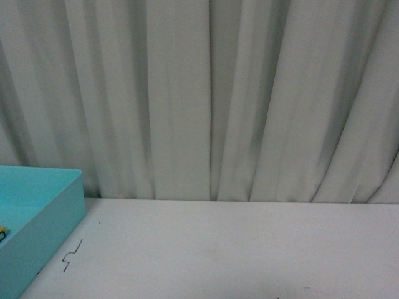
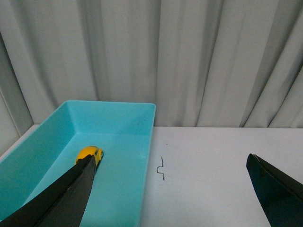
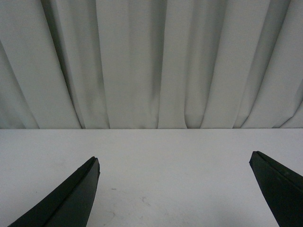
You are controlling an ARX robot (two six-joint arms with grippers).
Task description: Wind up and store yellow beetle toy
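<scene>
**A:** Where was the beetle [image 2: 89,154] at that moment?

**B:** Inside the bin [image 2: 128,142], on its floor, near the middle. The bin itself sat at the far-left corner of the table [image 2: 213,161], against the curtain [image 2: 189,61]. In the front view only a sliver of yellow showed at the picture's left border, inside the bin.

**A:** And the grippers?

**B:** The left gripper [image 2: 173,189] was spread wide and held nothing. One finger [image 2: 66,194] overlapped the bin in the wrist view and partly covered the beetle, but I couldn't tell whether it touched it. The right gripper [image 3: 175,189] was also wide apart and empty, over bare tabletop, well away from the bin.

**A:** So which step was in hand?

**B:** My judgement: the storing looked done, since the toy lay in the bin with nothing gripping it. Whether it had been wound, the pictures couldn't say. The next move probably called for nothing more than lifting the left arm clear without knocking the bin's near wall or nudging the car.

**A:** Any brand, label or writing?

**B:** None readable. The bin was plain turquoise, and the beetle too small to show markings. There was only a small dark squiggle [image 2: 161,169] on the table just beside the bin, a zigzag scratch or bent wire, not lettering.
</scene>
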